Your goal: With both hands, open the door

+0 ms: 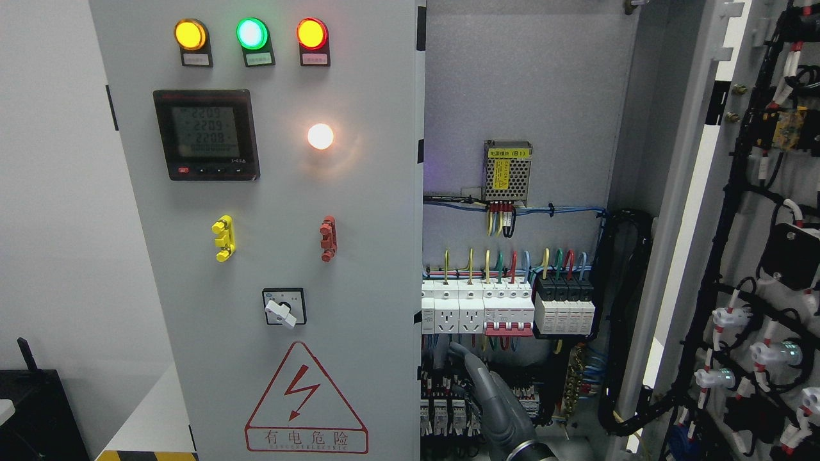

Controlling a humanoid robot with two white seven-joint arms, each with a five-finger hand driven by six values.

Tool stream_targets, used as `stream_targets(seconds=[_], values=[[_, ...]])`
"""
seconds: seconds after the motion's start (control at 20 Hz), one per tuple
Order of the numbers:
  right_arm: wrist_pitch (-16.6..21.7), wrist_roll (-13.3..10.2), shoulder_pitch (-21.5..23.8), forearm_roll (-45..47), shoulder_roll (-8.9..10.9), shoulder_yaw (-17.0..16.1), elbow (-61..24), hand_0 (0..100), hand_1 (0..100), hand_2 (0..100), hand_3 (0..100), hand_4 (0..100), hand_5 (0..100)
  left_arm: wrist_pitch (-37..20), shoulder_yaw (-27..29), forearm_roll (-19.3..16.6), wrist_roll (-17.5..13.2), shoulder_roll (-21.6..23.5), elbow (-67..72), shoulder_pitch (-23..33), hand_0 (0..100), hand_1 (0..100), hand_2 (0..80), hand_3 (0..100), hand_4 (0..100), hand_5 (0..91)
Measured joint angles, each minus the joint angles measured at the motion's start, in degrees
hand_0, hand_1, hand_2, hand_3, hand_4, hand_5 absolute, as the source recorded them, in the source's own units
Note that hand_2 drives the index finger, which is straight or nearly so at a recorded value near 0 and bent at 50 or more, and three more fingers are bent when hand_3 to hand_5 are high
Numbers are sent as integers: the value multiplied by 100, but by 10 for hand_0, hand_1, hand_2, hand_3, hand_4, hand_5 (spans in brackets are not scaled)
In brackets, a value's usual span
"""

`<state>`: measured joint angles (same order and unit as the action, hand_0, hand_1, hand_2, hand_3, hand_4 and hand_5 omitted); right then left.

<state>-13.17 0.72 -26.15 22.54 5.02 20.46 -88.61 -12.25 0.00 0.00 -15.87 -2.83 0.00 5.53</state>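
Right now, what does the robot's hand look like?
Only one hand shows, at the bottom edge. It is dark grey and smooth, like a glove, with long rounded fingers. A darker band wraps its wrist. I see no cables or markings on it.

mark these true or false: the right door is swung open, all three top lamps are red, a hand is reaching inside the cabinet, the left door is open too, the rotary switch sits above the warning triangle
1. The right door is swung open. True: its wired inner face shows at the right.
2. All three top lamps are red. False: the lamps are amber, green and red.
3. A hand reaches inside the cabinet. True: its fingers point up towards the breakers. The frame does not show from which side its arm comes in.
4. The left door is open too. False: it is closed, its front panel facing the camera.
5. The rotary switch sits above the warning triangle. True.
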Motion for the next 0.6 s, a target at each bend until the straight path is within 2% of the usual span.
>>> stream_targets(seconds=[0.5,0.6], values=[[49,5,13,32,39,88,7,386,0,0,0,0,0,0,0,0,-3,0,0,0,0,0,0,0,0,0],[50,89,15,34,44,112,-4,386,0,0,0,0,0,0,0,0,-3,-1,0,-1,0,0,0,0,0,0]])
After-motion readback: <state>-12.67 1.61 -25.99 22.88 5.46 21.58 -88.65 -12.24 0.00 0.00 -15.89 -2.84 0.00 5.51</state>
